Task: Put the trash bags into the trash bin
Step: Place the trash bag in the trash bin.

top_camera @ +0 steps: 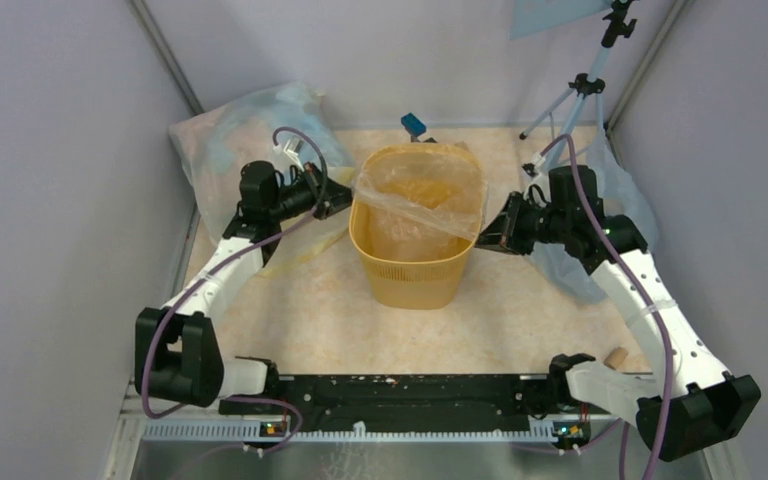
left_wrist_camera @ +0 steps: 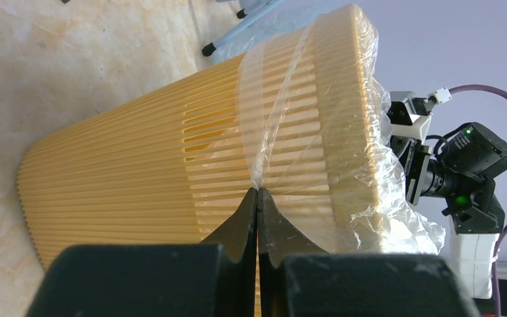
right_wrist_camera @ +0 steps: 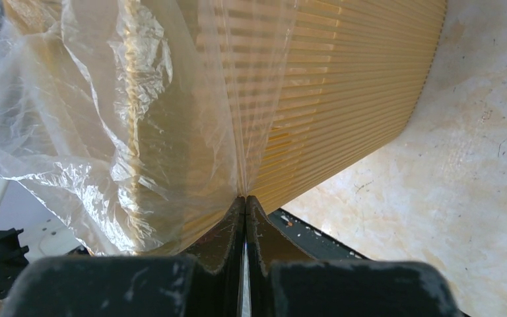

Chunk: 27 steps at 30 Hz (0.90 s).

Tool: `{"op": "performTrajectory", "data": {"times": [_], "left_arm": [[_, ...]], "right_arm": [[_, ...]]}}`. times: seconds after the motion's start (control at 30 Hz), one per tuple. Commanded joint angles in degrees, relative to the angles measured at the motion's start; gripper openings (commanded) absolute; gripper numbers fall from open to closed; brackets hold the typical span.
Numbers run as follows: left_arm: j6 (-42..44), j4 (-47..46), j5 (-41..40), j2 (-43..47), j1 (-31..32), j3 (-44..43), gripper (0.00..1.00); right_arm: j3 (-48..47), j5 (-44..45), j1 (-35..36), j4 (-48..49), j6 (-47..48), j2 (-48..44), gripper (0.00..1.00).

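- My left tool (left_wrist_camera: 257,193) is pressed together on a pinch of the trash bag (left_wrist_camera: 346,198), just outside the left wall of the trash bin (left_wrist_camera: 119,172).
- My right tool (right_wrist_camera: 245,198) is clamped on the same film at the bin's right wall, where the film draws into a taut fold.
- The bag lies over the bin's rim, partly sagging inside, with wrinkled film hanging outside on both sides.
- The bin stands upright mid-desk (top_camera: 300,320), between my two tools.
- A bluish sack (top_camera: 230,130) lies at the desk's far left corner, behind my left arm.
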<state>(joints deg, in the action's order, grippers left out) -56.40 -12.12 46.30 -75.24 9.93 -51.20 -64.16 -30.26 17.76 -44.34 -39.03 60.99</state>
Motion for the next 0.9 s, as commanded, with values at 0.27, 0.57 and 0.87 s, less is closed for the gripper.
{"op": "performTrajectory", "data": {"times": [0.27, 0.57, 0.87], "left_arm": [[-2.01, -12.38, 0.21, -14.38, 7.78, -5.92, 0.0], [-4.73, -19.35, 2.05, -27.38, 9.3, -17.52, 0.0], [-2.68, -15.59, 2.03, -23.41, 8.6, -18.37, 0.15]], "right_arm": [[-1.81, 0.43, 0.55, 6.47, 1.91, 4.38, 0.0], [-2.22, 0.12, 0.81, 8.81, 2.63, 4.59, 0.0], [-4.52, 7.84, -0.71, -3.95, 7.44, -1.95, 0.03]]}}
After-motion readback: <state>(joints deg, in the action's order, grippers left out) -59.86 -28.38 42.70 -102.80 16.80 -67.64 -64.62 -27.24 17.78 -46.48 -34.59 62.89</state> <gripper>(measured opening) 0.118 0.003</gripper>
